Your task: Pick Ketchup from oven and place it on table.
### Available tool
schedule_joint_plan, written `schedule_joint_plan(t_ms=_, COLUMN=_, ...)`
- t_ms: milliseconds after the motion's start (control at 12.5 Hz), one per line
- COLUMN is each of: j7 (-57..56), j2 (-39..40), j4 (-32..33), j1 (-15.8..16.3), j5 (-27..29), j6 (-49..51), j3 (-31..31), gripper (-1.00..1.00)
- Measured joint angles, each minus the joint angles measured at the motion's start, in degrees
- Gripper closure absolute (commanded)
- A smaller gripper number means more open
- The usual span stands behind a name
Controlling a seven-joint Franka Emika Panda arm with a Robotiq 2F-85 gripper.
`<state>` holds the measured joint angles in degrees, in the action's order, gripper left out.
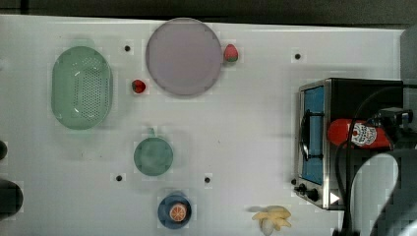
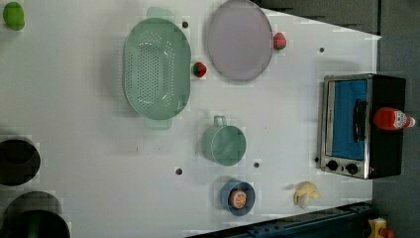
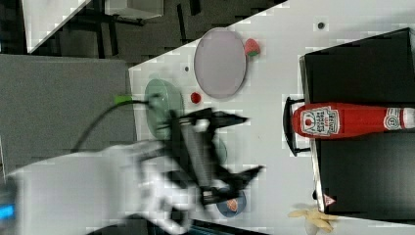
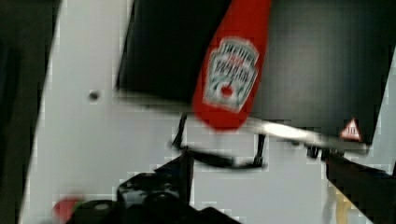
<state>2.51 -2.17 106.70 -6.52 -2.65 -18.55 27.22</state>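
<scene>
The ketchup [image 1: 359, 133] is a red bottle with a white shield label, lying on its side on the black roof of the oven [image 1: 314, 137]. Its base overhangs the oven's front edge above the door handle. It shows too in the left view [image 2: 393, 119], the right view [image 3: 342, 121] and the wrist view [image 4: 231, 70]. My gripper [image 3: 247, 145] is open, its fingers spread wide and holding nothing. It hangs over the table [image 3: 274, 88], off the bottle's base end on the right view's left. In the wrist view the gripper [image 4: 266, 172] faces the bottle's base, apart from it.
On the table [image 1: 236, 123] stand a green colander [image 1: 81, 87], a pale pink plate [image 1: 183, 56], two strawberries [image 1: 139, 86] [image 1: 230, 53], a green mug [image 1: 153, 156], a blue bowl with an orange [image 1: 174, 211] and bananas [image 1: 272, 219]. Dark pots [image 2: 19, 161] sit at the left view's left edge.
</scene>
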Motion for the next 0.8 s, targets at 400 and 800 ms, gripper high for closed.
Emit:
schedule_joint_plan(t_ms=400, j7=-0.05, j2=11.41, j4=1.34, j1=-1.16, j5=2.38, j6=-8.48, j3=5.32, gripper=-1.0)
schedule_joint_plan(t_ms=800, j7=-0.14, j2=16.4, j4=1.01, j1=-1.25, j5=10.62, j6=-12.62, j3=4.92, gripper=-1.0)
